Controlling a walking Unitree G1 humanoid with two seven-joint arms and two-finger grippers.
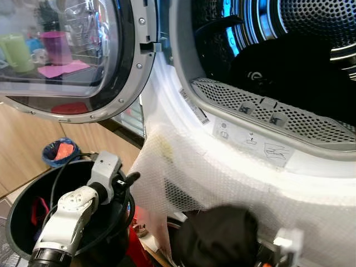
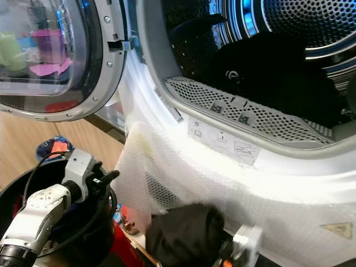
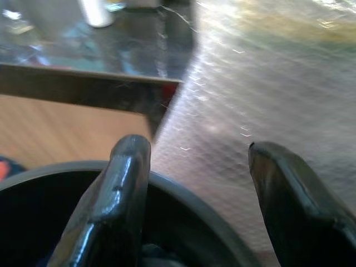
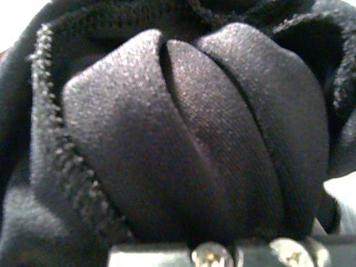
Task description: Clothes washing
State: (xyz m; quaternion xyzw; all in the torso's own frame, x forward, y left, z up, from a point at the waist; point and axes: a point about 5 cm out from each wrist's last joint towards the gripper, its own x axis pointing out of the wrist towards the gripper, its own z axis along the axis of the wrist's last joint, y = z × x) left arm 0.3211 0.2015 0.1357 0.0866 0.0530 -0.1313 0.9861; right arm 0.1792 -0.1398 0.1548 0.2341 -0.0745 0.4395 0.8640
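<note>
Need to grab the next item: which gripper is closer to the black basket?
Left. The left gripper hangs open over the basket rim; the right arm, beyond the rim below the washer opening, carries a black garment.

I'm looking into a home laundry corner. The landmark is a front-loading washing machine (image 1: 239, 167), its perforated steel drum (image 1: 311, 22) open with dark clothes (image 2: 278, 72) inside. Its round glass door (image 1: 67, 55) swings out to the left of the machine and shows household bits behind it: a pink cup, a green mug. Below the door, beside the machine, I see wood-look cabinet fronts, and a black laundry basket (image 1: 22, 211) stands low at the machine's front left.
</note>
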